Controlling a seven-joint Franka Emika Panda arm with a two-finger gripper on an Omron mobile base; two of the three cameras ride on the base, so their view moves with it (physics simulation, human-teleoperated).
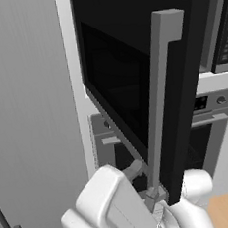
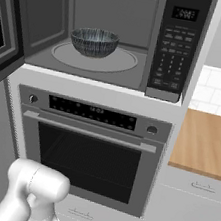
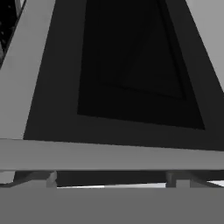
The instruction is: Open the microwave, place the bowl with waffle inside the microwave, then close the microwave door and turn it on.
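Note:
The microwave (image 2: 179, 48) stands open, and its door (image 1: 120, 81) is swung far out toward me. A dark patterned bowl (image 2: 94, 41) sits on the round glass plate inside; whatever it holds is hidden. The door's long grey handle (image 1: 159, 97) runs down to my gripper (image 1: 145, 183), which sits at the handle's lower end. In the hand view the handle (image 3: 109, 154) crosses as a grey bar just above the two fingertips (image 3: 50, 178), which stand wide apart. The gripper (image 3: 113, 181) is open, with nothing between its fingers.
A silver-framed oven (image 2: 88, 154) with two knobs and a horizontal handle is built in below the microwave. A wooden counter (image 2: 206, 143) lies to the right. A tall grey cabinet side (image 1: 32, 119) rises on the left, close to the swung door.

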